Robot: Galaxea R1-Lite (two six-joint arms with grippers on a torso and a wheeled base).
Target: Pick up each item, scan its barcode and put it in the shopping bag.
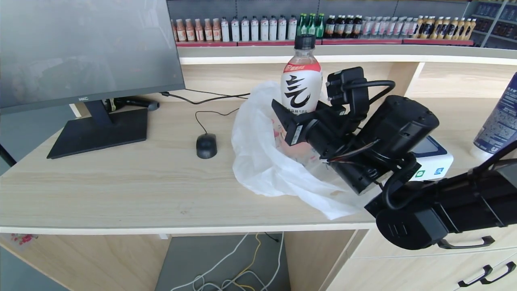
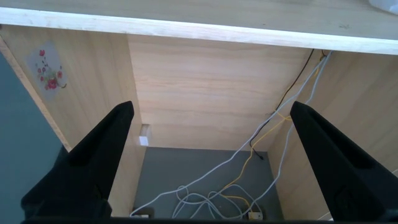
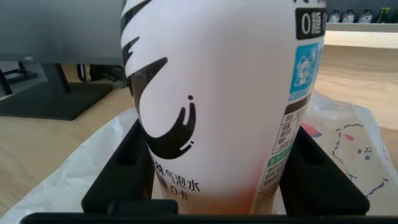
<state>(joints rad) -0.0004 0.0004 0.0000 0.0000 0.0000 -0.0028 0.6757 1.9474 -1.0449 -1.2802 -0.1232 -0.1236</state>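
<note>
A drink bottle (image 1: 301, 81) with a white, black-patterned label and a black cap stands upright between the fingers of my right gripper (image 1: 303, 115), which is shut on its lower body. The bottle's lower part sits inside the open mouth of the white plastic shopping bag (image 1: 258, 161) lying on the wooden counter. In the right wrist view the bottle (image 3: 217, 106) fills the space between my right gripper's (image 3: 224, 186) black fingers, with the bag (image 3: 348, 143) behind it. My left gripper (image 2: 211, 107) is open with nothing in it, below the counter's edge and facing the cavity under the desk.
A monitor (image 1: 85, 48) on its stand is at the back left, a black mouse (image 1: 206, 145) left of the bag. A white box device (image 1: 434, 159) sits right of the bag, and a blue-and-white bottle (image 1: 499, 117) stands at the right edge. Cables (image 2: 230, 186) hang under the desk.
</note>
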